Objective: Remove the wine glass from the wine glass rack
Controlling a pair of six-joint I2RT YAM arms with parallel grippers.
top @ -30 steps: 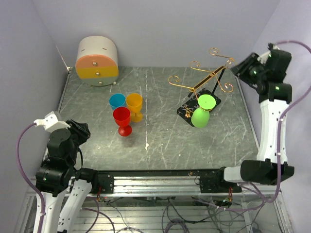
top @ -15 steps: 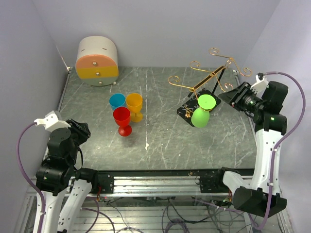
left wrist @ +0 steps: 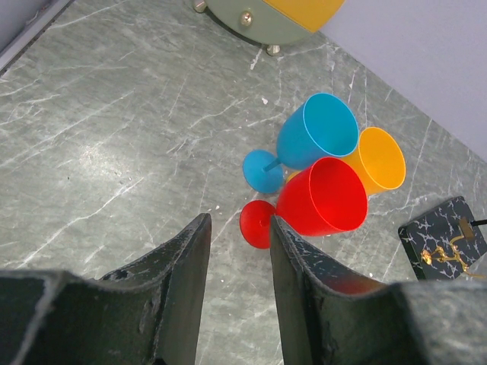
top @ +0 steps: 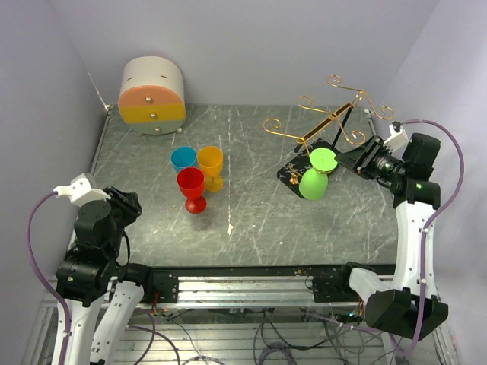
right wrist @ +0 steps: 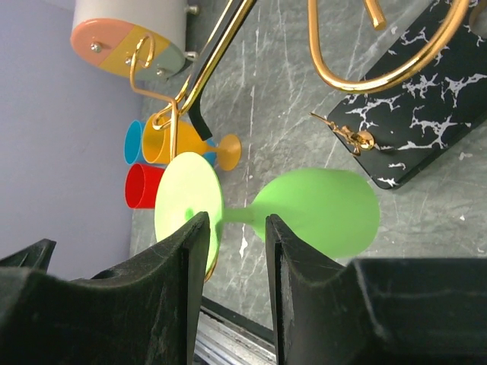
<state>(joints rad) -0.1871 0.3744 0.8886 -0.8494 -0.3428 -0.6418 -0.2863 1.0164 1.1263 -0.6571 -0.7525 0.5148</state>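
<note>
Green plastic wine glass [top: 314, 182] hangs foot-up on gold wire rack [top: 319, 129], centre right of top view. Right gripper [right wrist: 237, 228] jaws apart, lined up on stem, not gripping. Left gripper [left wrist: 240, 228] apart, idle lower left. Lift-off not yet done.

Left arm [top: 95, 243] folded low at lower left of top view; left gripper [left wrist: 237, 228] angled downward, jaws parted. Right arm [top: 411, 228] upright along right edge, wrist bent toward frame centre; right gripper [top: 344, 161] roughly level, jaws parted.

Green wine glass [top: 313, 185], hanging bowl-down, on gold wire rack [top: 291, 175]
</note>
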